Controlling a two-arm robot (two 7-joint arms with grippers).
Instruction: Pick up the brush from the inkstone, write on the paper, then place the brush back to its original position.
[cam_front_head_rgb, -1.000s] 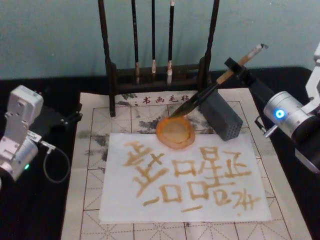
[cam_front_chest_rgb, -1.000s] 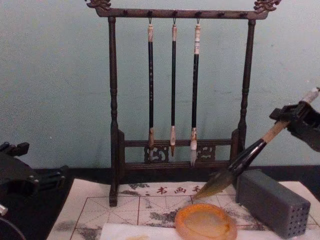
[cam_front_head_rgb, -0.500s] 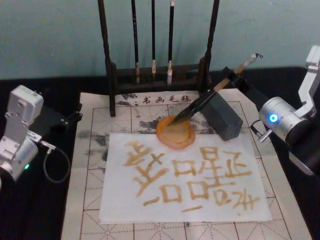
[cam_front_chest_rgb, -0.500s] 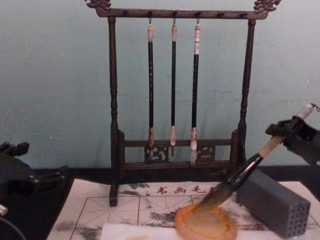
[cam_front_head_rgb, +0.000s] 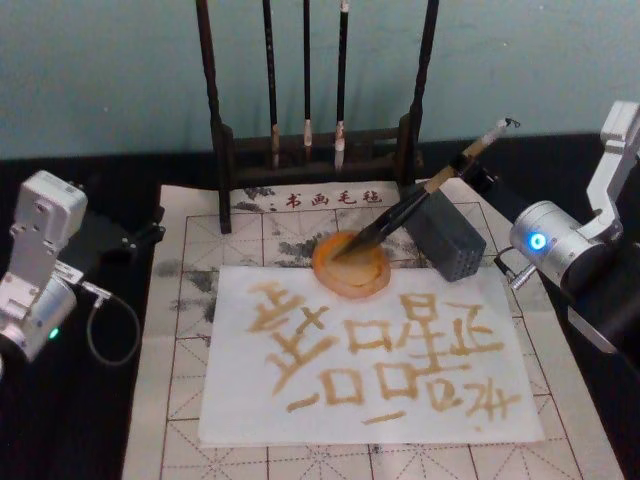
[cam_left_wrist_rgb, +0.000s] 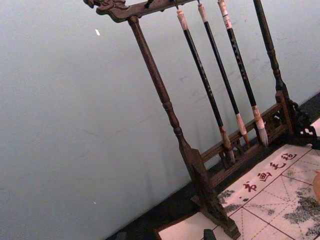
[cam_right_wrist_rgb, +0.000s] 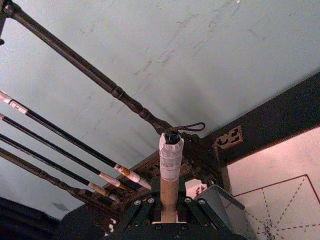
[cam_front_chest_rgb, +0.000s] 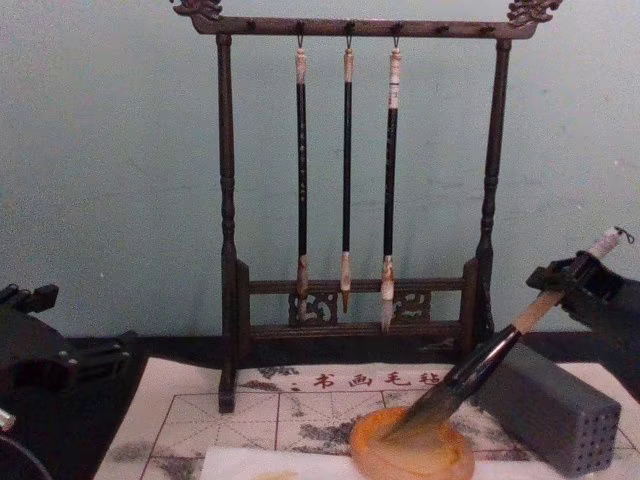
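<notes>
The brush (cam_front_head_rgb: 420, 195) slants from upper right down to the left, and its dark tip rests in the round amber inkstone (cam_front_head_rgb: 352, 291). My right gripper (cam_front_head_rgb: 470, 163) is shut on the tan upper handle, behind and to the right of the dish. From the chest, the brush (cam_front_chest_rgb: 490, 355) leans down into the inkstone (cam_front_chest_rgb: 366, 452) with the right gripper (cam_front_chest_rgb: 575, 284) up at the right. The whitish handle end (cam_right_wrist_rgb: 170, 155) with its cord loop rises out of the closed jaws. The paper (cam_front_head_rgb: 370, 410) carries amber characters. My left gripper (cam_front_head_rgb: 140, 236) is parked open at the far left.
A grey perforated block (cam_front_head_rgb: 452, 240) stands just right of the inkstone, under the brush handle. A dark wooden rack (cam_front_chest_rgb: 228, 250) with three thin hanging brushes (cam_front_chest_rgb: 346, 180) stands behind. A gridded felt mat (cam_front_head_rgb: 180, 400) lies under the paper.
The right gripper has come down and slightly left. The brush tip has dropped from above the dish's far edge into the inkstone. The left arm has stayed still.
</notes>
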